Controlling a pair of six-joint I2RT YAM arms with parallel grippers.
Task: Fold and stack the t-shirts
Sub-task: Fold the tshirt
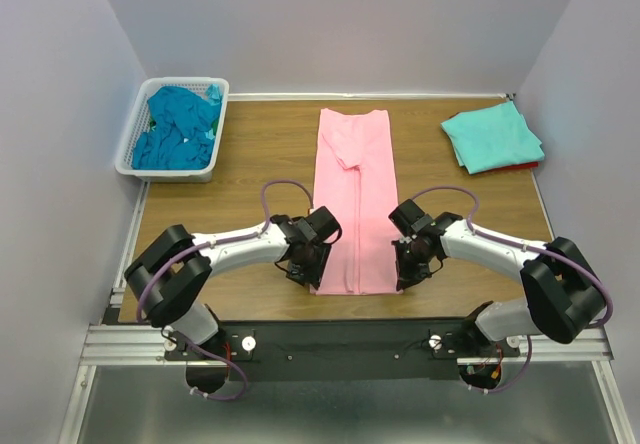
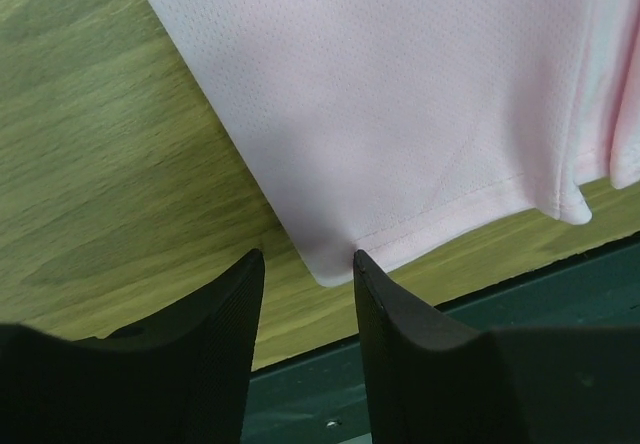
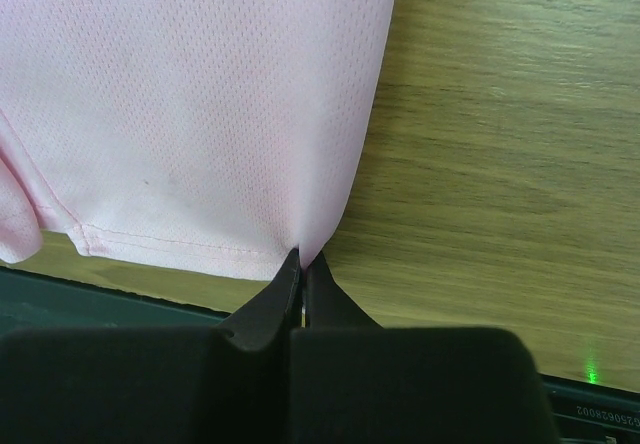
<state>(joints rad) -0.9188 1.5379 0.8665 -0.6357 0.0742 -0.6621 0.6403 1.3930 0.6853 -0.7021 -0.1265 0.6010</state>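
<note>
A light pink t-shirt (image 1: pixel 355 199) lies as a long folded strip down the middle of the table. My right gripper (image 3: pixel 303 260) is shut on its near right hem corner (image 3: pixel 318 239), the fabric pinched between the tips. My left gripper (image 2: pixel 308 260) stands open around the near left corner (image 2: pixel 335 264), one fingertip (image 2: pixel 362 264) touching the hem. In the top view both grippers sit at the shirt's near end, left (image 1: pixel 308 264) and right (image 1: pixel 412 264). A folded light aqua t-shirt (image 1: pixel 492 136) rests on a red one (image 1: pixel 520 167) at the far right.
A white lattice basket (image 1: pixel 135 144) at the far left holds crumpled teal-blue shirts (image 1: pixel 178 126). The table's near edge and a dark green rail (image 2: pixel 500 294) run just in front of the pink hem. Grey walls close in the table on three sides.
</note>
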